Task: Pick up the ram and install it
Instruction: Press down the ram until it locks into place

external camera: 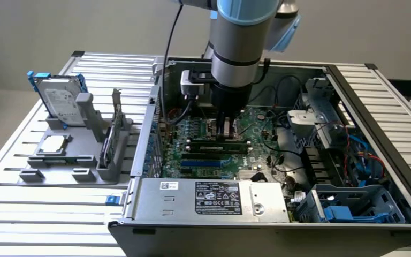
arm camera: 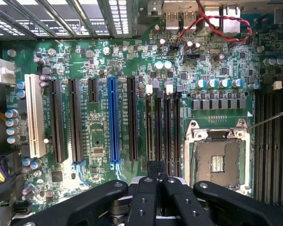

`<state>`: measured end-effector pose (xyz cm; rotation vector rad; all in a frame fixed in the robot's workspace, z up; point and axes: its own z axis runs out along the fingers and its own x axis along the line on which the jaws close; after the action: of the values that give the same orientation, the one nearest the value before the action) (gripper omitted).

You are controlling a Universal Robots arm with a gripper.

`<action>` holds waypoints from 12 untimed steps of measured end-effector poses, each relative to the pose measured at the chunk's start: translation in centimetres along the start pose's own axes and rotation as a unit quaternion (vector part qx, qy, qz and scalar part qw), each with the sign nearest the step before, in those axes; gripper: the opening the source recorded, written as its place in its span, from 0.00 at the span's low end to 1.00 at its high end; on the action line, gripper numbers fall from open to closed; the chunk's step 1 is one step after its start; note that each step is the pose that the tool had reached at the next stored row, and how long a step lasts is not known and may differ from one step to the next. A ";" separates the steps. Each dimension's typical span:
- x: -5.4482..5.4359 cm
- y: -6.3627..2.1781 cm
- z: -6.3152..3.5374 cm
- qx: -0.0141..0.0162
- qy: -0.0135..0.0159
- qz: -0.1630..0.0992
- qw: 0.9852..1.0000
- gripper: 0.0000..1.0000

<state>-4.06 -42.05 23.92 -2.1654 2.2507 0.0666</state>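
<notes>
- The arm (external camera: pixel 240 48) comes straight down through the open top of the computer case (external camera: pixel 377 107), with the gripper (external camera: pixel 226 126) shut, low over the green motherboard (arm camera: pixel 99 136).
- Black cables (external camera: pixel 284 91) loop close beside the arm on the exterior view's right.
- The silver power supply (external camera: pixel 213 199) walls off the near side.
- The drive cage (external camera: pixel 320 104) crowds the exterior view's right.
- The bare processor socket (arm camera: pixel 218 162) lies just beside the gripper.

Arm (external camera: pixel 241 48) cut off at frame top; tool (external camera: pixel 227 131) tips hidden.
</notes>
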 end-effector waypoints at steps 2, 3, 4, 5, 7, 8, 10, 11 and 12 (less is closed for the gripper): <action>0.0 -0.01 0.35 0.000 0.000 0.000 1.000 0.11; -0.1 -0.01 0.49 0.000 0.000 0.000 1.000 0.11; -0.1 0.00 0.59 0.000 0.000 0.000 1.000 0.11; -0.1 0.00 0.63 0.000 0.000 0.000 1.000 0.11; -0.3 0.00 0.70 0.000 0.000 0.000 1.000 0.11; -0.4 0.00 0.72 0.000 0.000 0.000 1.000 0.11; -0.5 0.00 0.82 0.000 0.000 0.000 1.000 0.11; -0.5 0.00 0.89 0.000 0.000 0.000 1.000 0.11; -0.5 0.00 0.96 0.000 0.000 0.000 1.000 0.11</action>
<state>-4.05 -41.53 22.98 -2.1652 2.2503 0.0671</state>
